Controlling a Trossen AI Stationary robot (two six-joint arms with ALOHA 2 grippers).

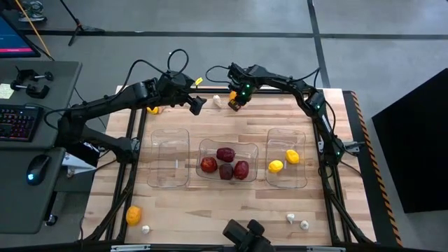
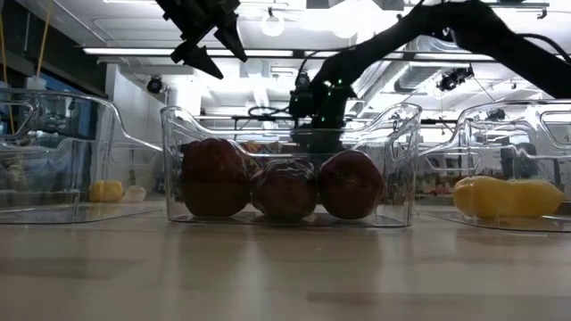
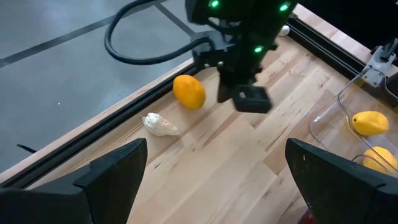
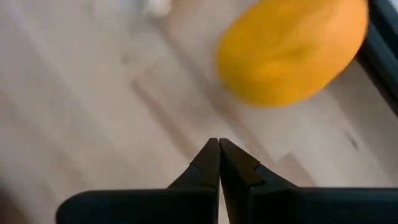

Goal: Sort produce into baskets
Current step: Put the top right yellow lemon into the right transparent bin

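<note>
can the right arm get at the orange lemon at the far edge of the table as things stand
Probably yes. The right gripper hangs right beside the orange lemon with bare wood around it, but its fingers are shut, so they must open first.

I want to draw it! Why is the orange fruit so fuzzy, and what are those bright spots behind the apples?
Right wrist view: the orange fruit sits close and smeared. Low view: ceiling lights glare above the dark red fruit.
</note>
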